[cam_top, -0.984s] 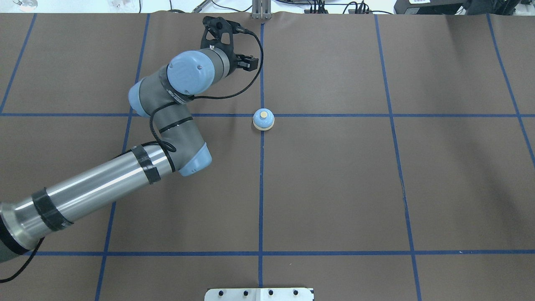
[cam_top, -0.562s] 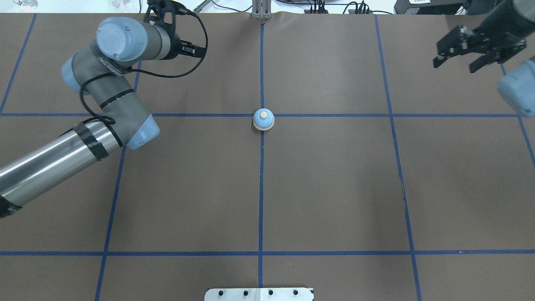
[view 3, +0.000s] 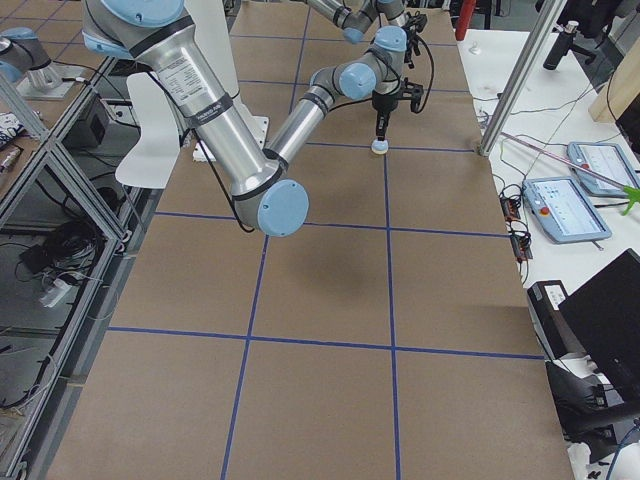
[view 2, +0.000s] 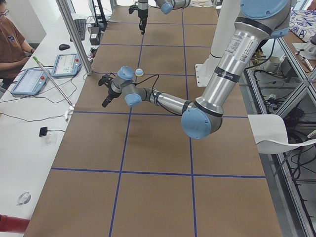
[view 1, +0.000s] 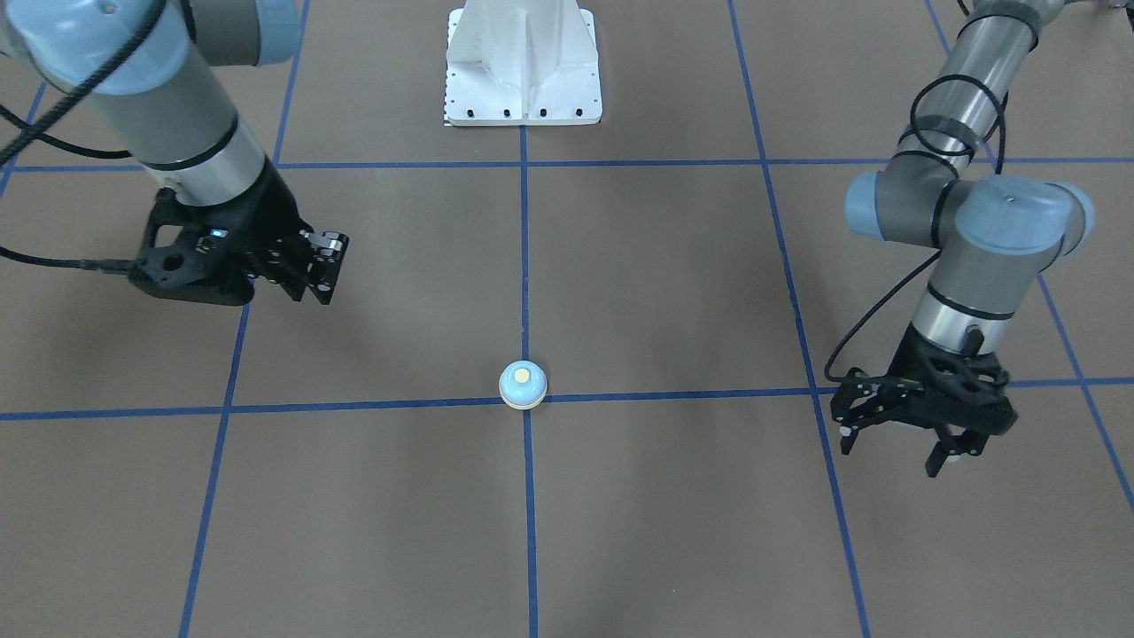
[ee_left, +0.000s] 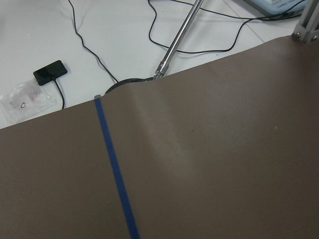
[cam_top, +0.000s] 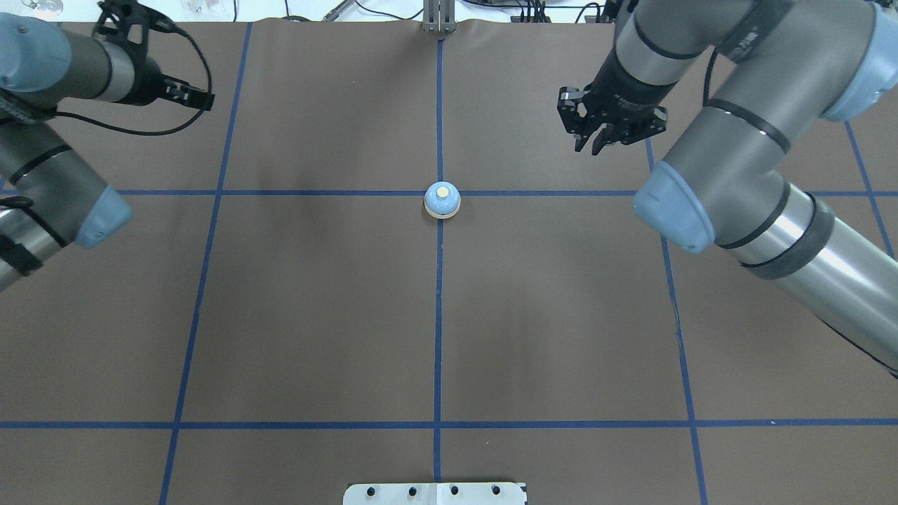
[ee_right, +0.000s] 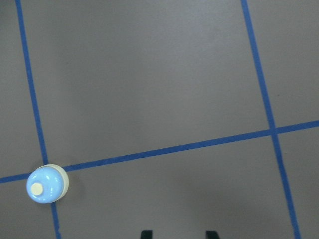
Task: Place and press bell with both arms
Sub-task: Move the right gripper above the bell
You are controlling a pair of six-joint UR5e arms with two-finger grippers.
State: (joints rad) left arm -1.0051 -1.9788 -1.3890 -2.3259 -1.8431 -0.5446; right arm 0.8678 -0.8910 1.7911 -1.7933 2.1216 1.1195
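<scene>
The light-blue bell (cam_top: 442,201) with its cream button stands upright on the brown table where two blue tape lines cross, also in the front view (view 1: 523,385) and at the lower left of the right wrist view (ee_right: 47,183). My left gripper (cam_top: 202,98) is open and empty, far off at the table's far left corner; in the front view (view 1: 893,447) its fingers are spread. My right gripper (cam_top: 595,144) is partly closed and empty, hovering beyond and to the right of the bell, also in the front view (view 1: 323,270). Its fingertips (ee_right: 146,233) show apart.
The white pedestal base (view 1: 523,71) stands at the near edge. Blue tape lines (cam_top: 438,315) grid the table. A metal post (cam_top: 438,21) stands at the far edge, with cables and a small black device (ee_left: 50,72) beyond it. An operator (view 2: 10,44) sits at a side desk.
My left arm has drawn back from near the bell to the far left corner. My right arm has come in from the right edge toward the bell. The bell has not moved.
</scene>
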